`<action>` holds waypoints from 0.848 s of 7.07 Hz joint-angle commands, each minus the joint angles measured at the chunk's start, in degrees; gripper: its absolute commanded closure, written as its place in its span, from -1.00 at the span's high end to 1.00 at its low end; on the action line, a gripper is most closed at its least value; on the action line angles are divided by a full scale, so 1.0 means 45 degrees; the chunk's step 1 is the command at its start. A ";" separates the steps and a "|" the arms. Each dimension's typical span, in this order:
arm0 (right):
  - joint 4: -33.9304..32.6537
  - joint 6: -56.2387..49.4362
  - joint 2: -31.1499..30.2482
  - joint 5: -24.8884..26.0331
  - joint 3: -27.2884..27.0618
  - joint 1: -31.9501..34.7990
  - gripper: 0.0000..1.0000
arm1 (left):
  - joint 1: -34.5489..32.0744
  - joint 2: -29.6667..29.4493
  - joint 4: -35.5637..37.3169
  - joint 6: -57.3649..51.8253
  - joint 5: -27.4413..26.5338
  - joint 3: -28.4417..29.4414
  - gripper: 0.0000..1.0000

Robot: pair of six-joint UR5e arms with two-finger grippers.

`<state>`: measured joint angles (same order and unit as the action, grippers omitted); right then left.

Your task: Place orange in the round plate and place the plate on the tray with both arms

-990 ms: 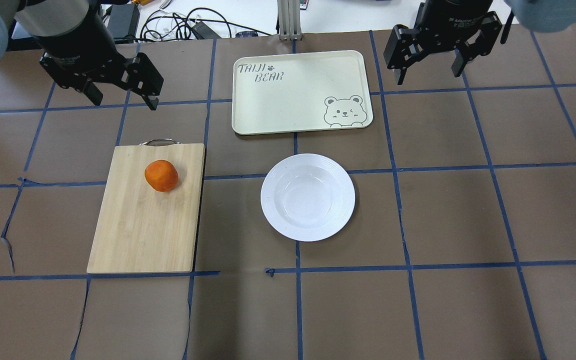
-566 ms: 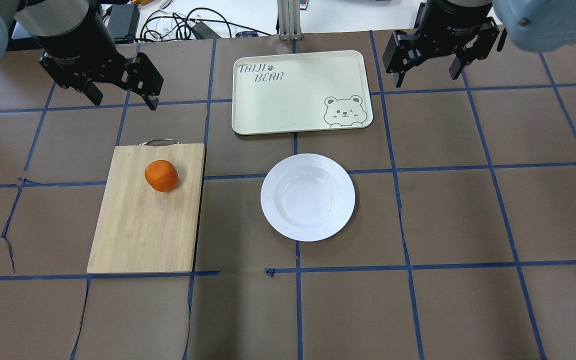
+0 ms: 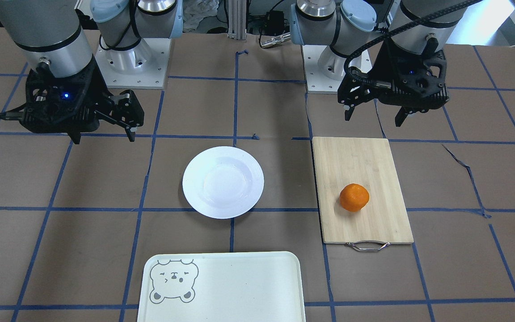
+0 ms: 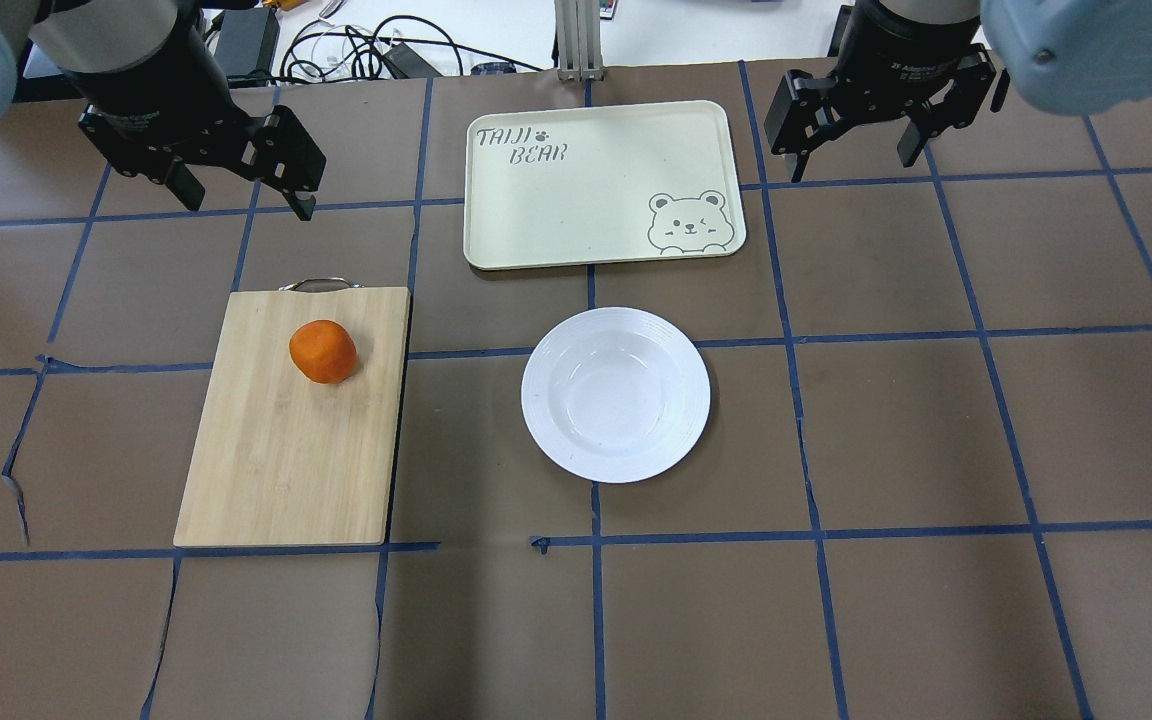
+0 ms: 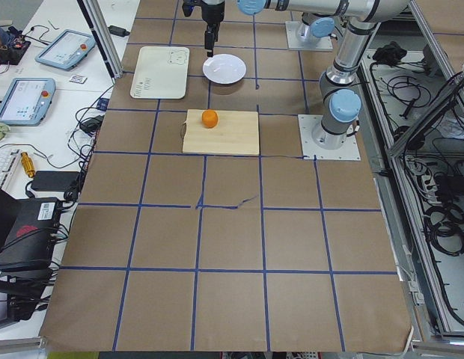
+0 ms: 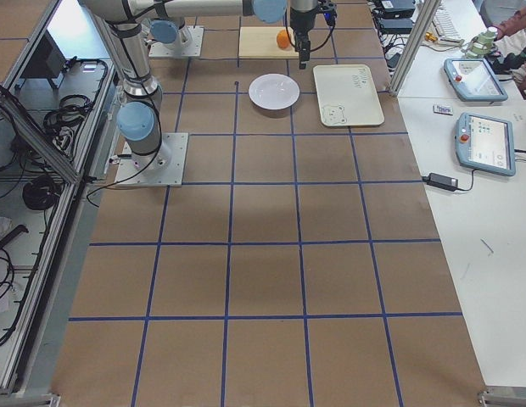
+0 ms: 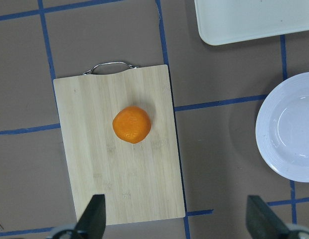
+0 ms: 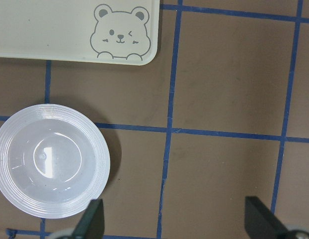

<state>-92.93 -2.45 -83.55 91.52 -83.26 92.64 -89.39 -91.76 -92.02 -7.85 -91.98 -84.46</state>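
Observation:
The orange (image 4: pixel 322 351) (image 3: pixel 354 197) (image 7: pixel 131 124) rests on the bamboo cutting board (image 4: pixel 281 450), in its half nearer the metal handle. To its right, the round white plate (image 4: pixel 616 400) (image 3: pixel 223 182) (image 8: pixel 47 160) lies empty on the table. Beyond the plate lies the pale tray (image 4: pixel 596 180) (image 3: pixel 235 286) (image 8: pixel 55 30), also empty. High above the table beyond the board hangs my left gripper (image 4: pixel 246 200) (image 3: pixel 373 120) (image 7: pixel 178 224), open and empty. My right gripper (image 4: pixel 841 155) (image 3: pixel 103 139) (image 8: pixel 174 224) hovers open and empty to the right of the tray.
Blue tape lines cross the brown table cover. Cables and a power brick (image 4: pixel 366 50) lie past the far edge. In the side views, tablets (image 6: pixel 488 140) sit on a white bench beside the table.
My right gripper has drifted slightly downward. The left gripper, orange, plate and tray have not moved.

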 commanded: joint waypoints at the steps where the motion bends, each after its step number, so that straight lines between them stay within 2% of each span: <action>1: -0.0033 0.0037 -0.0007 -0.0007 -0.0073 0.0000 1.00 | 0.0001 0.0000 -0.0019 0.0006 -0.0009 0.0000 1.00; 6: -0.0014 0.0366 -0.0027 0.0013 -0.0092 -0.0058 1.00 | 0.0001 0.0019 -0.0078 0.0006 -0.0068 0.0000 1.00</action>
<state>-93.02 -1.87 -83.64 91.55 -83.67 92.52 -89.39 -91.70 -92.34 -7.75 -92.22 -84.46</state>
